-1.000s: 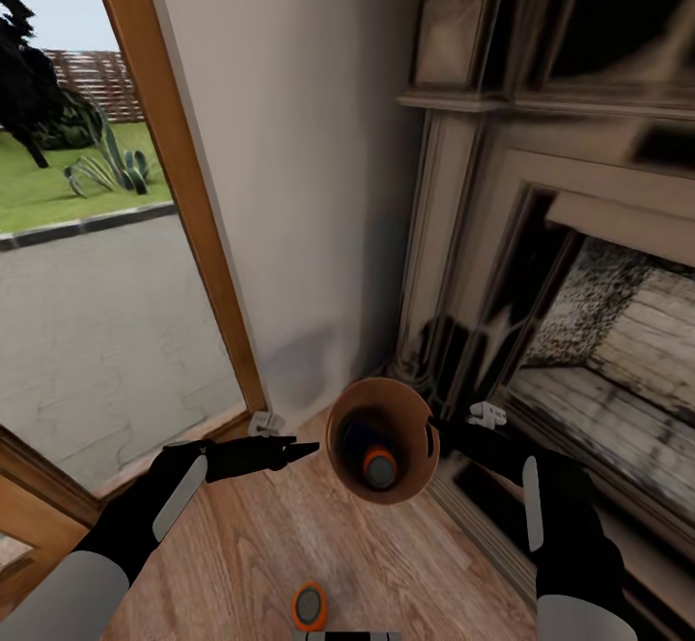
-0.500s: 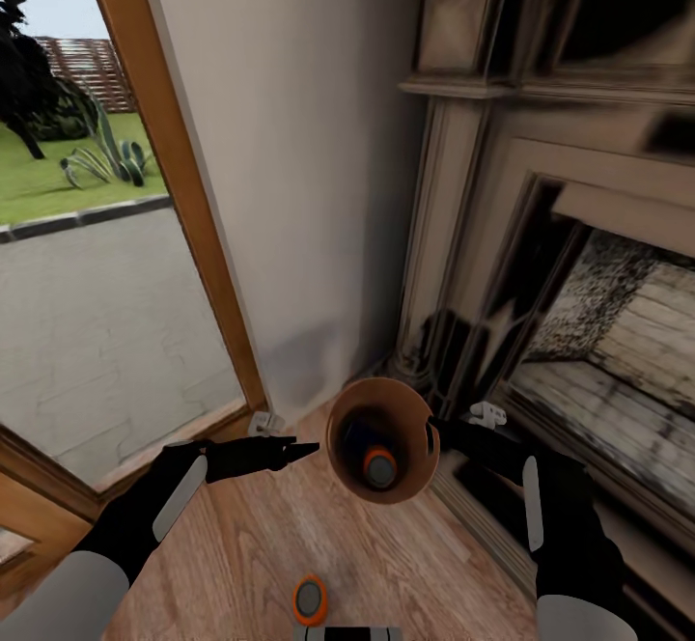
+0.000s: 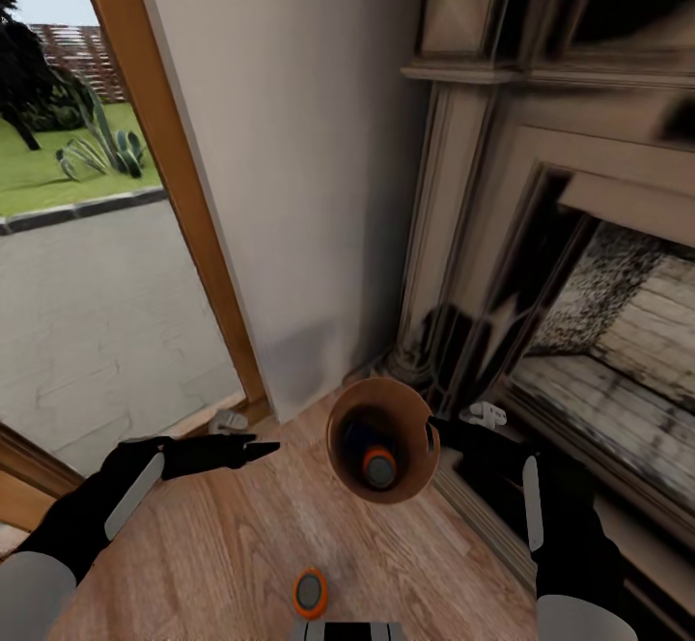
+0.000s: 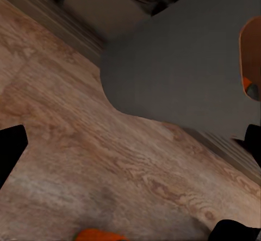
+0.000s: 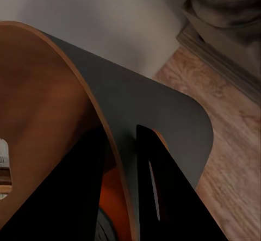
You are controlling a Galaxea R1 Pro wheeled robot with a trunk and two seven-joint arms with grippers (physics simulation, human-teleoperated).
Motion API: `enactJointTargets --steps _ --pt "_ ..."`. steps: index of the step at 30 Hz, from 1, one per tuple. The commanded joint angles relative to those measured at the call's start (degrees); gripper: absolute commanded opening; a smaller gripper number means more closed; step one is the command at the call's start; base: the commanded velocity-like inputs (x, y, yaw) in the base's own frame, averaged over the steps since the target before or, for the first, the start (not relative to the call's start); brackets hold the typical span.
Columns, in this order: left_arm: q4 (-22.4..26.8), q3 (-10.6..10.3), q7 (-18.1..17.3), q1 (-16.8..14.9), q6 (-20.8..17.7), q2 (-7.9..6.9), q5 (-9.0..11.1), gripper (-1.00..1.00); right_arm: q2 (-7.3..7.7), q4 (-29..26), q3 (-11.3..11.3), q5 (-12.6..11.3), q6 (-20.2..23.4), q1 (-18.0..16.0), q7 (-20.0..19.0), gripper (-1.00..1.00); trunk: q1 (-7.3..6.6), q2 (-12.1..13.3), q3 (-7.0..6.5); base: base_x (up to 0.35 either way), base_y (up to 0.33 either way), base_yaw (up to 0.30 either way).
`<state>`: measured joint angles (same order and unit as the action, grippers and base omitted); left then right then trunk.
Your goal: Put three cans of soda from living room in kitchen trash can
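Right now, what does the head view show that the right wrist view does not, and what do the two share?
Head view alone: the left end effector apart from the bin, an orange can standing on the wood floor, the glass door frame, and the fireplace.

Right wrist view alone: the right end effector's fingers straddling the bin wall, one inside and one outside.

Shared: the trash can, held at its rim by the right end effector, with an orange can inside, plus floor and wall.

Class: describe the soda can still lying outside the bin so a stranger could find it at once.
Start at the brick fireplace, then drop to the wood floor before it. Below the held bin stands an orange can; unlike its twin, it sits on the floor, not inside.
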<state>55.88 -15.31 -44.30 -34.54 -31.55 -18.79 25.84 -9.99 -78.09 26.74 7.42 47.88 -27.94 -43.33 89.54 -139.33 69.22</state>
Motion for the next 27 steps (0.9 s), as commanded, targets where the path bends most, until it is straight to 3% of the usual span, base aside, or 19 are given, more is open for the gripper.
enactJointTargets --steps 1,7,16,27 --pt "0.1 0.0 0.0 0.0 0.0 -0.38 0.0 1.00 -0.01 0.0 0.0 -1.7 0.7 0.0 -0.1 -1.00 -0.01 0.0 0.09 0.000 0.000 0.000" --pt "0.2 -0.1 -0.4 0.0 0.1 -2.16 0.1 1.00 -0.01 0.0 0.0 -1.7 0.7 0.0 -0.1 -1.00 -0.01 0.0 0.64 0.000 0.000 0.000" --pt "0.1 -1.7 -0.5 0.0 0.0 -1.53 0.0 1.00 -0.01 0.0 0.0 -1.7 0.7 0.0 -0.1 -1.00 -0.01 0.0 1.48 0.000 0.000 0.000" --pt "-0.4 -1.9 -0.4 0.0 0.0 -1.45 0.0 1.00 -0.01 0.0 0.0 -1.7 0.7 0.0 0.0 -1.00 -0.01 0.0 2.50 0.000 0.000 0.000"
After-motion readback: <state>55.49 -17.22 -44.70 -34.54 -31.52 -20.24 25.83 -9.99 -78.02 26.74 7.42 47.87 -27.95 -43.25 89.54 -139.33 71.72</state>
